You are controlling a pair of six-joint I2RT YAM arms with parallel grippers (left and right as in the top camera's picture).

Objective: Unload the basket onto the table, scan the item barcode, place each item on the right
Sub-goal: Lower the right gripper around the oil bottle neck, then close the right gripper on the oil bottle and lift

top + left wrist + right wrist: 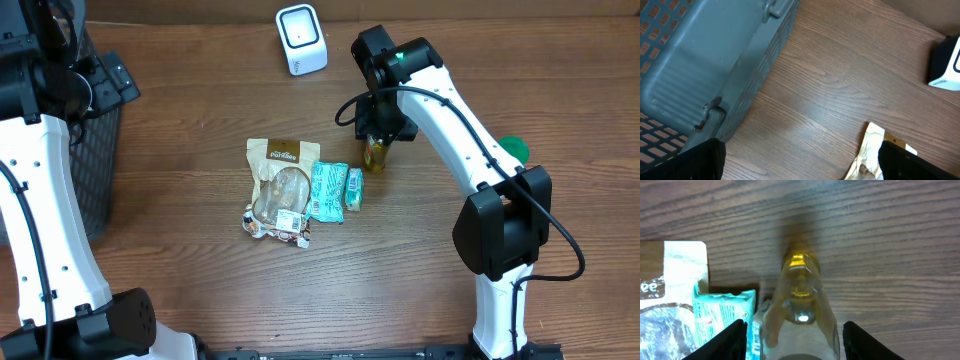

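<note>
Bottle (800, 305), clear w/ yellowish contents and gold cap, lies between the fingers (732, 340) of the R tool (795, 324), base end pointing away from the wrist cam. Fingers are part-way apart, one each side of the bottle and v. close to its sides. Can't tell if they clamp it or only straddle it, nor if the bottle rests on the surface (200, 130) or is lifted. In the overhead view the R tool is over the bottle near mid-surface, just beside a small teal packet (353, 188). Next to that is a bigger teal packet (327, 190), then a tan pouch (283, 185) w/ clear window; the three lie side by side, touching. White scanner (301, 40) stands near the far edge, well apart from the bottle. A green obj (515, 148) is partly hidden behind the R arm. L tool (801, 150) is wide apart w/ nothing between its fingers, hovering over bare surface beside a dark mesh basket (700, 60) at the L side. Its wrist cam also catches a pouch corner and the scanner's edge.
</note>
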